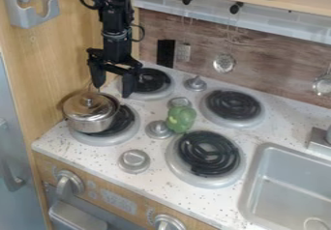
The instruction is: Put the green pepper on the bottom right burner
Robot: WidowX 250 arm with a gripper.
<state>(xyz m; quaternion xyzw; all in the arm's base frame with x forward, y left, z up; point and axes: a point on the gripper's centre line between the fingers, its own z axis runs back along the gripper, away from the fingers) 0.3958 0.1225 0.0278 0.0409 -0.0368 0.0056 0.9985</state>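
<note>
Gripper point(112, 81) hung with its fingers spread, between the lidded pot point(90, 112) just below it in view and the back left burner point(150, 80). Down and to its right, the pepper point(181, 119) stood on a strip of counter point(145, 109) between knobs, just beside the far edge of the bottom right burner point(205, 159). Farther right, past more counter, ran the sink's rim point(248, 190).

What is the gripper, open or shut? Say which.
Open. The gripper has its two fingers spread well apart, with a plain gap between their tips.
</note>
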